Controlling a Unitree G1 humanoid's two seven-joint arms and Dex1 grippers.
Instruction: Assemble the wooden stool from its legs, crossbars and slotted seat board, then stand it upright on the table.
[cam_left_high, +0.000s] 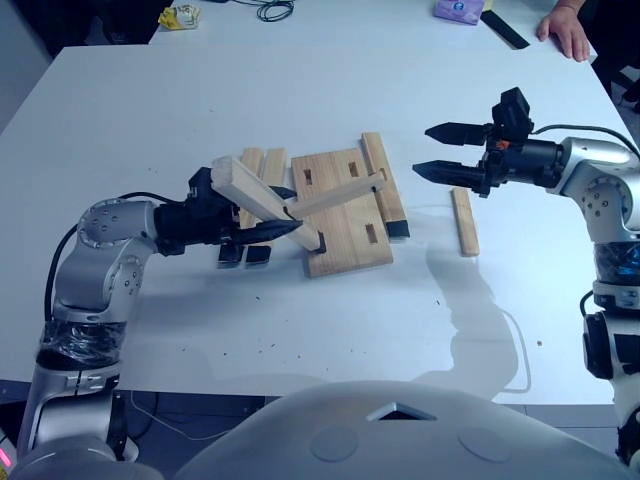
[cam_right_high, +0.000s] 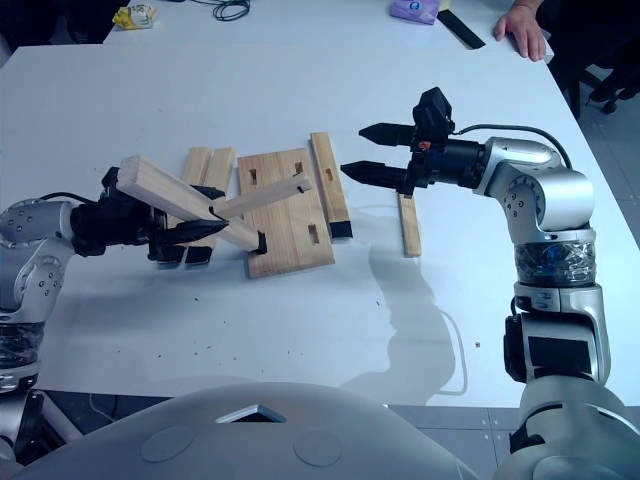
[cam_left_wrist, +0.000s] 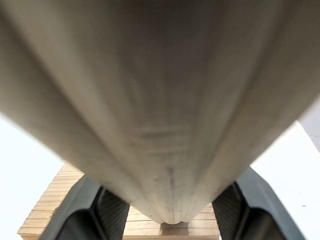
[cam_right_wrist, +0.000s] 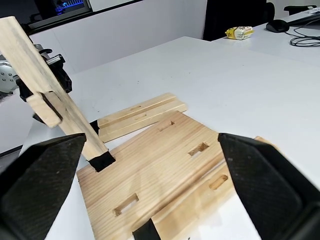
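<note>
Left hand (cam_left_high: 268, 212) is clamped on a tilted leg (cam_left_high: 240, 178) with a crossbar (cam_left_high: 335, 195) joined, its black foot at the seat board's (cam_left_high: 345, 235) left corner. Two legs (cam_left_high: 262, 160) lie left of the board, one (cam_left_high: 385, 185) along its right edge. Right hand (cam_left_high: 422, 150) hovers right of the board, fingers wide apart and empty, over a loose bar (cam_left_high: 464, 222) on the desk (cam_left_high: 200, 100).

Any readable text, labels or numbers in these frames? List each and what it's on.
No text reads legibly anywhere.
On the yellow packet: print too small to read.
On the purple pack: print too small to read.
On the screen behind, seen from the right wrist: blue glow, blurred, unreadable.
On the seat board and the leg in the left gripper: no markings seen.
</note>
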